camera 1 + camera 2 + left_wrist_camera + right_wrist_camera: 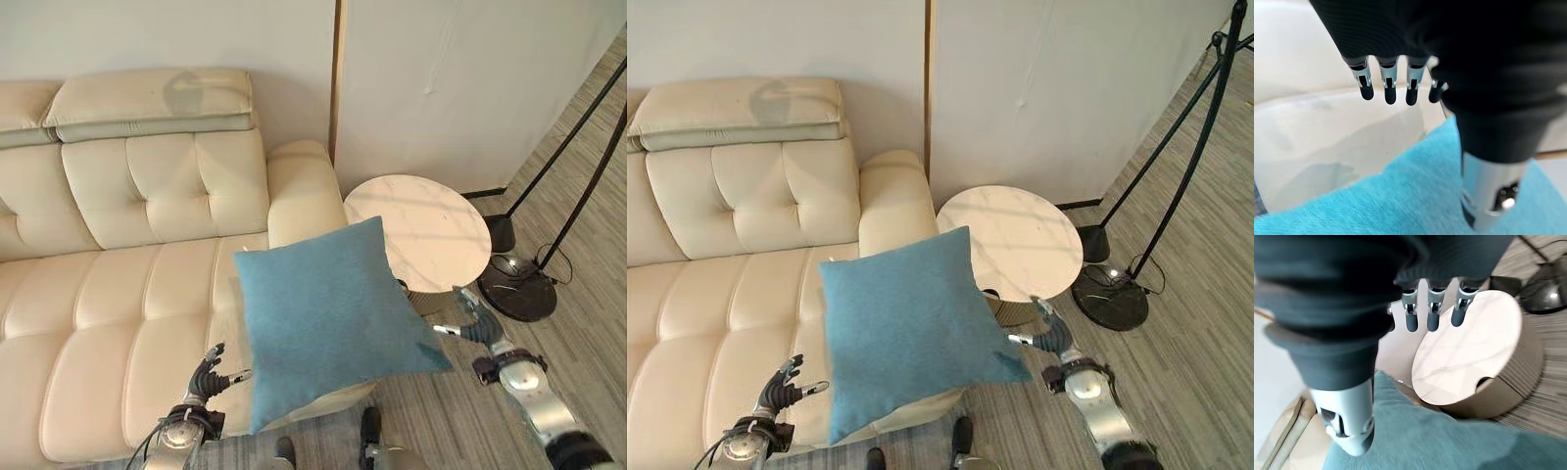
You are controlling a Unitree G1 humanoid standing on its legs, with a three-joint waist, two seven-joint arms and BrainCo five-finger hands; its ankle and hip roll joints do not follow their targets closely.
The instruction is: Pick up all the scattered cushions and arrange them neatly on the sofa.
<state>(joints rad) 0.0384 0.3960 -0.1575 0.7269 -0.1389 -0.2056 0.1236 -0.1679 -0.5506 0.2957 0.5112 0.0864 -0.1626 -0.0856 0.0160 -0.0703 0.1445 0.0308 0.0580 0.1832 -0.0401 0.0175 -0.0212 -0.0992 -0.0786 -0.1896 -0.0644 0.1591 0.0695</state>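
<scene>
The cream tufted leather sofa (118, 294) fills the left of the scene, its padded headrest against the pale wall (441, 69). Low in front of its seat the left hand (214, 372) shows with fingers (1389, 83) spread and nearly straight, holding nothing; its thumb tip lies just beside the lower left edge of the square teal fabric cushion (328, 313), and whether they touch cannot be told. The cushion sits tilted like a diamond over the right end of the sofa seat and its front edge, below the armrest, one corner up toward the table, the opposite corner down toward the floor, and its right corner reaching out past the sofa. Being square, it has no clear long axis. To its right stands the round white marble-topped side table (431, 230) on a ribbed beige base. The right hand (477, 321) hangs close to the cushion's right corner, fingers (1432, 313) straight and loosely apart, gripping nothing. Farther right, black floor-lamp stands (519, 284) rest on the grey striped carpet (588, 333).
</scene>
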